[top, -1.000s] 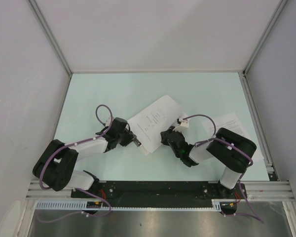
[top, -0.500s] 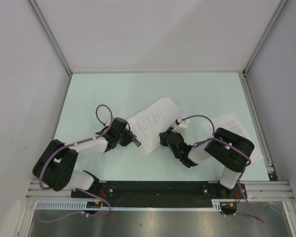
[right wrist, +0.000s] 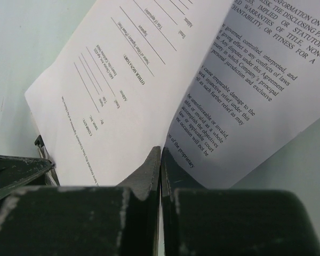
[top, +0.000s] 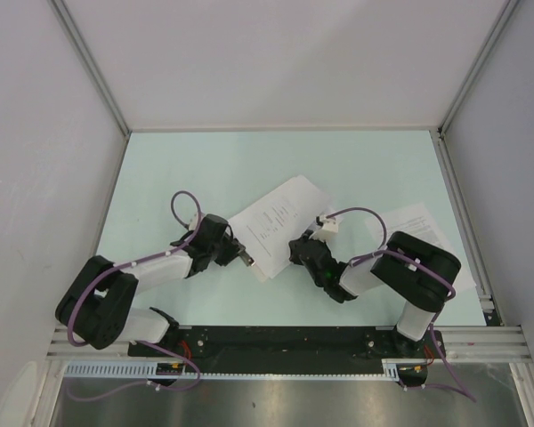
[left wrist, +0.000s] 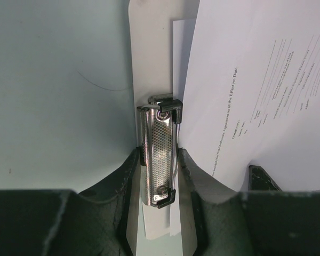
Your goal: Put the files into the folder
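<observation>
Over the pale green table (top: pixel 205 169), the top view showed files (top: pixel 280 213) heaped centrally and a lone sheet (top: pixel 418 221) well apart at right. Left wrist: the left gripper (left wrist: pixel 159 160) pinched the silver clip (left wrist: pixel 159 144) of the white folder (left wrist: pixel 149 53). Right wrist: the right gripper (right wrist: pixel 160 154) was pressed together on the upper sheet (right wrist: pixel 112 96), with a denser sheet (right wrist: pixel 245 90) beneath.

Printed sheets (top: pixel 276 216) lie between the left gripper (top: pixel 241 255), at their silver clip (top: pixel 248 260), and the right gripper (top: pixel 301 250), at their near edge. Another sheet (top: pixel 420 221) lies right of that gripper on the pale bench (top: pixel 205 160).
</observation>
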Motion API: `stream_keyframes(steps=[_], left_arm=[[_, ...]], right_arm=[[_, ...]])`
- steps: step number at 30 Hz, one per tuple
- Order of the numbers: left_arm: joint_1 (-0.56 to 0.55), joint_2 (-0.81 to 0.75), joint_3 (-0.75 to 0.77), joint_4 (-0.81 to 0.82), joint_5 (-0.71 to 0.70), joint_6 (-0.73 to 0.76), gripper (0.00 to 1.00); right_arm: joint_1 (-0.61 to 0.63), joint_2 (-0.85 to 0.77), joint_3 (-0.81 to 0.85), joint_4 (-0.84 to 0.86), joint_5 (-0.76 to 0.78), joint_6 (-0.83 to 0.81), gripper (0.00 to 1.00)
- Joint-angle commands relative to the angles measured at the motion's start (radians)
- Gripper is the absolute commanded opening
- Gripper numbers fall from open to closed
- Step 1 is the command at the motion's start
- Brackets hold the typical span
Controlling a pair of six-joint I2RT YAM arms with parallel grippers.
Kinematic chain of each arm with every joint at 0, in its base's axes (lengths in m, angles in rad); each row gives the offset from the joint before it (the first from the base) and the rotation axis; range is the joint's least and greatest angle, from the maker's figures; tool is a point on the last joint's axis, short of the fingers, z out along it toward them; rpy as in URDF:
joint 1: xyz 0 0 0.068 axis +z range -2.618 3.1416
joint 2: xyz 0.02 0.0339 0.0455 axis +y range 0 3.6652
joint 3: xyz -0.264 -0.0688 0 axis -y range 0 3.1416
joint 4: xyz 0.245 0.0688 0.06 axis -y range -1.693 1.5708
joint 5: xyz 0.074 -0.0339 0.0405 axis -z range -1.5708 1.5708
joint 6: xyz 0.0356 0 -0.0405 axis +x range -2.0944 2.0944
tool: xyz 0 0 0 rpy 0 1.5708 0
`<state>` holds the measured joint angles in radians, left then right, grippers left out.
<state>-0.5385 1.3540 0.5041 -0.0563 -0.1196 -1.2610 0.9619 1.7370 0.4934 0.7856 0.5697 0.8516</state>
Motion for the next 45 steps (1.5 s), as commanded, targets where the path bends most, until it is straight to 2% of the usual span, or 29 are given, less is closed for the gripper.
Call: stream_keyframes(steps=[1, 11, 23, 30, 33, 37, 41, 45], left_arm=[[-0.005, 0.031, -0.065, -0.145, -0.014, 0.0, 0.0], [-0.003, 0.034, -0.032, -0.208, -0.012, 0.003, 0.0], [-0.003, 0.023, -0.053, -0.166, -0.005, -0.021, 0.0], [-0.003, 0.008, -0.075, -0.139, -0.003, -0.021, 0.0], [-0.003, -0.007, -0.094, -0.12, -0.003, -0.023, 0.0], [-0.003, -0.016, -0.091, -0.137, -0.017, -0.003, 0.0], [-0.005, -0.026, -0.076, -0.165, -0.046, 0.028, 0.0], [-0.005, -0.026, -0.085, -0.154, -0.048, 0.031, 0.0]], right_arm=[[0.023, -0.011, 0.016, 0.024, 0.042, -0.052, 0.0], [0.041, -0.028, 0.016, -0.011, 0.081, -0.074, 0.0], [0.12, -0.116, 0.014, -0.109, 0.153, -0.023, 0.0], [0.12, -0.134, 0.014, -0.213, 0.2, 0.055, 0.0], [0.103, -0.123, 0.014, -0.162, 0.202, 0.018, 0.0], [0.034, -0.076, 0.014, -0.051, 0.08, -0.051, 0.0], [0.018, -0.033, 0.014, 0.038, 0.033, -0.114, 0.0], [0.001, -0.01, 0.042, 0.038, -0.017, -0.126, 0.0]])
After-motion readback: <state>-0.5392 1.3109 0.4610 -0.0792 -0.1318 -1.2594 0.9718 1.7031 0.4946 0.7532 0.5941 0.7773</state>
